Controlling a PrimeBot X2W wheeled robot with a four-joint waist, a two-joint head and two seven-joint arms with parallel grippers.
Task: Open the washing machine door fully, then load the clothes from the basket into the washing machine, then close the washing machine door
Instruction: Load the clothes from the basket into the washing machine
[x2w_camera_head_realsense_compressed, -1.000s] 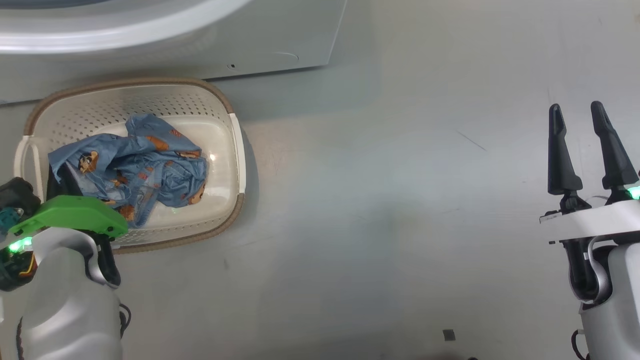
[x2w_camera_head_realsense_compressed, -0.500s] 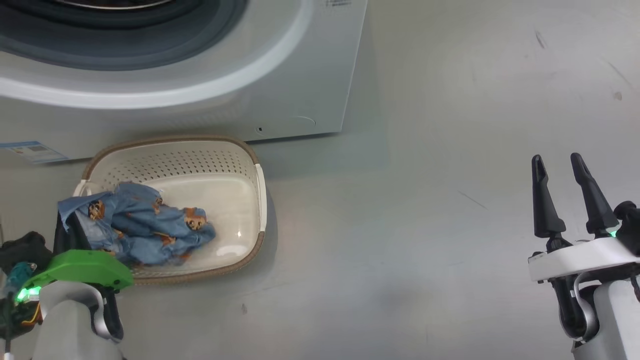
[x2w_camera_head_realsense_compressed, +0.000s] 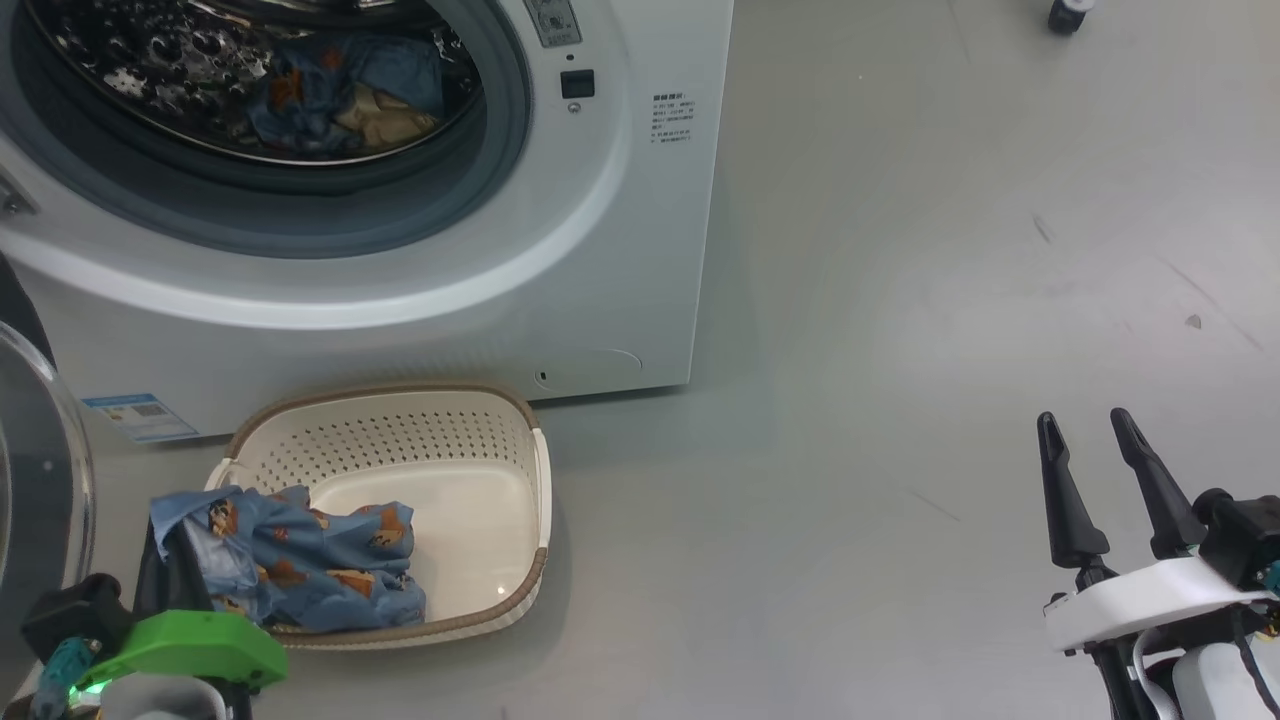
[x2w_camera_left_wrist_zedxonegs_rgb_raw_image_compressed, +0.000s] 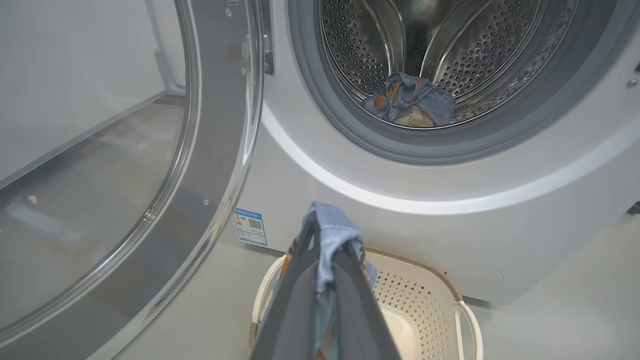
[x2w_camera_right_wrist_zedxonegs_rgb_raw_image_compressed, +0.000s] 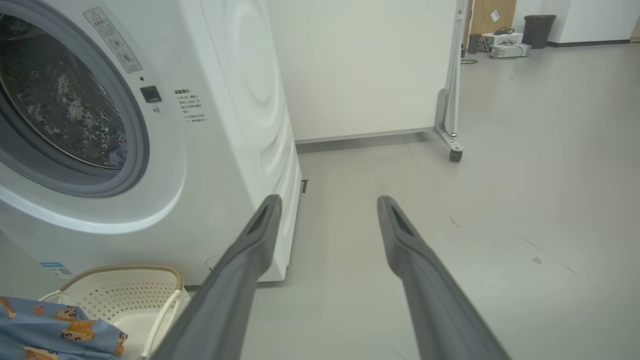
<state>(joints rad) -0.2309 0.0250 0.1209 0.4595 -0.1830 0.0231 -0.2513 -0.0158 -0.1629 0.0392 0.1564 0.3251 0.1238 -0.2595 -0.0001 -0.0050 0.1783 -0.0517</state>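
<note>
My left gripper (x2w_camera_left_wrist_zedxonegs_rgb_raw_image_compressed: 329, 245) has its jaws pinching a fold of the blue bear-print garment (x2w_camera_head_realsense_compressed: 300, 565). From the left wrist camera I can see the cloth draped over the fingertips. The rest of it hangs down over the left end of the basket (x2w_camera_head_realsense_compressed: 420, 430). The basket sits on the floor (x2w_camera_head_realsense_compressed: 900, 300) just in front of the washing machine (x2w_camera_head_realsense_compressed: 640, 250). The washing machine door (x2w_camera_left_wrist_zedxonegs_rgb_raw_image_compressed: 125, 175) stands swung open at the machine's left side. A second bear-print garment (x2w_camera_left_wrist_zedxonegs_rgb_raw_image_compressed: 410, 102) lies at the bottom of the steel drum (x2w_camera_left_wrist_zedxonegs_rgb_raw_image_compressed: 480, 45). My right gripper (x2w_camera_head_realsense_compressed: 1082, 425) hangs over bare floor, well to the right of the basket, with its jaws spread.
</note>
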